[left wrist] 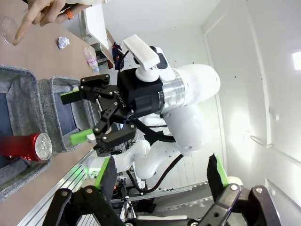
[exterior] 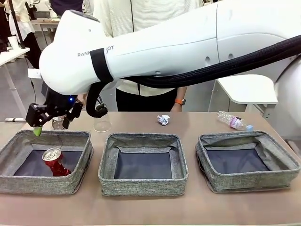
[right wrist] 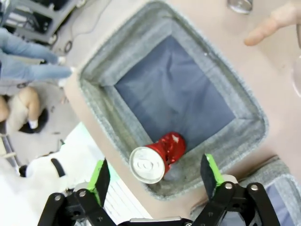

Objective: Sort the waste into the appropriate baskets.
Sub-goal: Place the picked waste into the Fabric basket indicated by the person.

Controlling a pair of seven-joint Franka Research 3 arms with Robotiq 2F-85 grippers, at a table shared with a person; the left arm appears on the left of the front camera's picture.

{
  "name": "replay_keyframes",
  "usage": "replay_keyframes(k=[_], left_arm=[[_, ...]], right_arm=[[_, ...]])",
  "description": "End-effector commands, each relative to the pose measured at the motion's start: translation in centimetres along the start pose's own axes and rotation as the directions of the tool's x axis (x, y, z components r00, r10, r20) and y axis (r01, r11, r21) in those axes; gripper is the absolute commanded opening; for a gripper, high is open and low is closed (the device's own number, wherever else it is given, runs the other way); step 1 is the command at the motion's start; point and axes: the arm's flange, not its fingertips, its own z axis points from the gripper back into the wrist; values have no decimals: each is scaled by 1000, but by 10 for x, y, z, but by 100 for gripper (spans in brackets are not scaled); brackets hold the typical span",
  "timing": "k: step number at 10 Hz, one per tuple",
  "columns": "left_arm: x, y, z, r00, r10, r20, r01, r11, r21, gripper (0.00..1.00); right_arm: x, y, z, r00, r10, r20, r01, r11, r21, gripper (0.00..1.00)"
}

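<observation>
Your right gripper (left wrist: 75, 117) hangs over the low grey woven fabric basket at the left of the front view (exterior: 42, 183). Its green-padded jaws are spread wide with nothing between them. The crushed red metal can (exterior: 55, 161) lies on its side on that basket's dark bottom, towards the near wall. I'd judge the drop of that can done, so the step in hand is clearing out and picking the next piece. The nearest is the silver-dark metal can (exterior: 59, 124), sitting on the table just behind the basket's far wall, right beside the gripper; it probably belongs with the red one. To take it you need to rise over the soft far wall rather than drag across it, then come down with the jaws astride the can. Mind the clear plastic cup (exterior: 102, 123) just to its right. Mind also the person's hand (right wrist: 275, 20) in the upper right of the right wrist view, one finger stretched out near that can; whether it points at the can or the cup I can't tell from this angle. The crumpled white paper ball (exterior: 163, 119) and the clear plastic bottle with blue cap and pink label (exterior: 233, 121) lie on open table behind the middle grey basket (exterior: 143, 186) and the right grey basket (exterior: 249, 181). They are well apart, with free room around each. Your left gripper (left wrist: 161, 175) is opened fully and holds nothing.
</observation>
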Motion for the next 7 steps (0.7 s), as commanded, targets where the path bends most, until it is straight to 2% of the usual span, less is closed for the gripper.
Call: replay_keyframes(k=[1,3,4,5,6,7], left_arm=[[-2,-2,-2,1000,-21,6,22,1000,-23,100],[-2,-2,-2,1000,-21,6,22,1000,-23,100],[-2,-2,-2,1000,-21,6,22,1000,-23,100],[-2,-2,-2,1000,-21,6,22,1000,-23,100],[-2,-2,-2,1000,-21,6,22,1000,-23,100],[-2,-2,-2,1000,-21,6,22,1000,-23,100]], right_arm=[[-17,-5,3,1000,0,22,-1,1000,19,100],[-24,-6,22,997,-47,57,44,997,58,100],[-42,-7,55,982,-151,118,137,984,117,100],[-82,-10,106,939,-262,224,196,941,277,100],[-128,-13,147,884,-309,352,202,930,308,100],[-179,-17,181,817,-320,480,142,918,370,100]])
